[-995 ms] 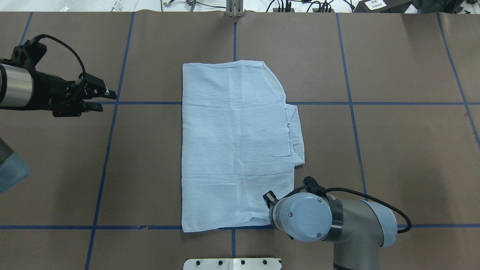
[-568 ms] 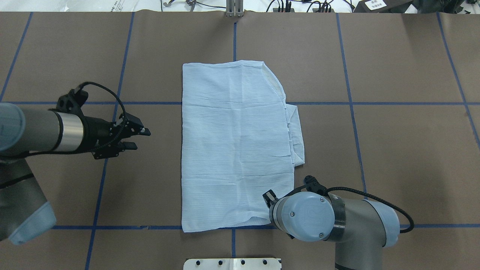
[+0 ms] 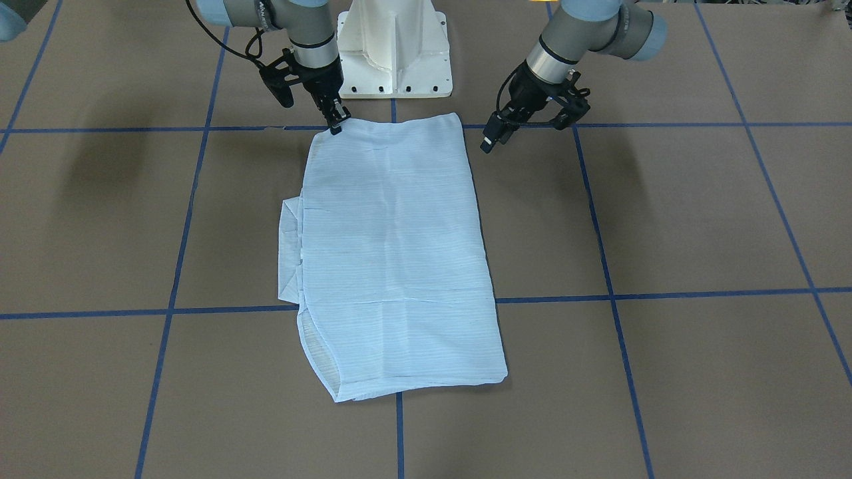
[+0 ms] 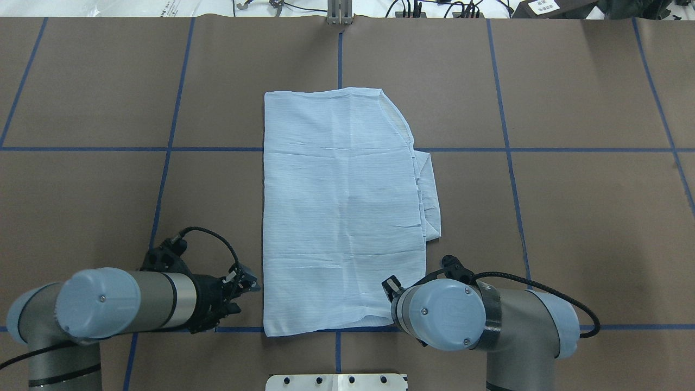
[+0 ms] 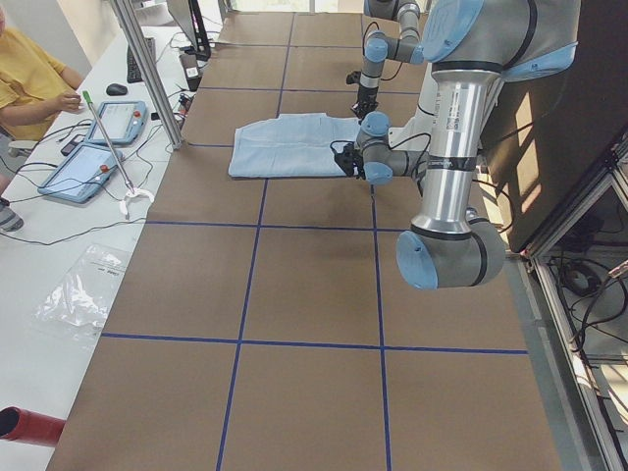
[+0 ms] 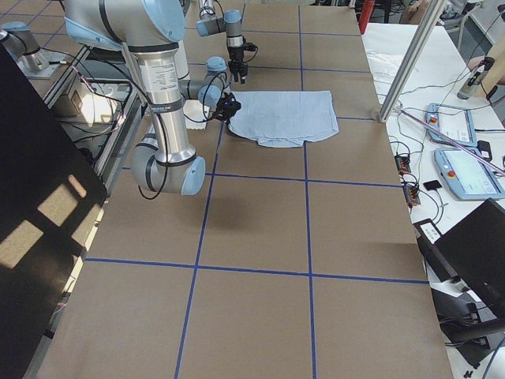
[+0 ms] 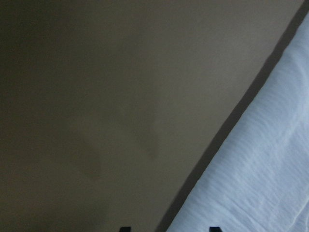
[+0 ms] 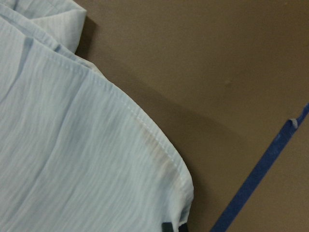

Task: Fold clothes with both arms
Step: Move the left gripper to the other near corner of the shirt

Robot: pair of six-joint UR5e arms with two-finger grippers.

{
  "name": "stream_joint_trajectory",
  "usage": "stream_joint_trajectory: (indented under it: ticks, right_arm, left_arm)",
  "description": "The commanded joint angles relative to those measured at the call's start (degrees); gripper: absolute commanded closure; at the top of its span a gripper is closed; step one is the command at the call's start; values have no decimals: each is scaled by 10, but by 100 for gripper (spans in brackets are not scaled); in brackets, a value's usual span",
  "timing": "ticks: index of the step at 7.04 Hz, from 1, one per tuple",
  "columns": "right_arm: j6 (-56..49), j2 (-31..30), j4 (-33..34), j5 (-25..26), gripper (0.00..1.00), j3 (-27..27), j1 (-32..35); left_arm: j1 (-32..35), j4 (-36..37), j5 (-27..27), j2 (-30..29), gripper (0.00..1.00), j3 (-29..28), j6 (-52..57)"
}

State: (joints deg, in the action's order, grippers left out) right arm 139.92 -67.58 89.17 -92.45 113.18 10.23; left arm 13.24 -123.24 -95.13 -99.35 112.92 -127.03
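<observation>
A brown paper-covered table [image 4: 586, 228] bears a grid of blue tape lines [image 4: 505, 108]; black cables [image 4: 429, 8] lie on the white strip beyond its far edge. In the exterior left view a white side bench [image 5: 59, 245] runs beside the table; a person in a yellow top [image 5: 29, 78] is at its far end; one pale-blue-framed tablet [image 5: 118, 120] lies near another [image 5: 83, 169]; a slanted metal post [image 5: 147, 74] rises beside them; a clear plastic bag [image 5: 83, 294] lies nearer the camera; a red cylinder [image 5: 25, 425] shows at the bottom corner.
</observation>
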Motion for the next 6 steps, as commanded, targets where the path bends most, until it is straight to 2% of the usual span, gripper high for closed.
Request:
stream_joint_trajectory:
  ticks: [1, 5, 6]
  right_arm:
    - [0, 3, 0, -1, 100, 0, -2]
    - [1, 5, -1, -1, 100, 2, -4]
    - [1, 3, 0, 0, 100, 2, -4]
  left_arm:
    - [-38, 8, 20, -18, 38, -12, -33]
    - [-52, 15, 29, -34, 40, -29, -37]
    - [-52, 15, 31, -34, 54, -30, -37]
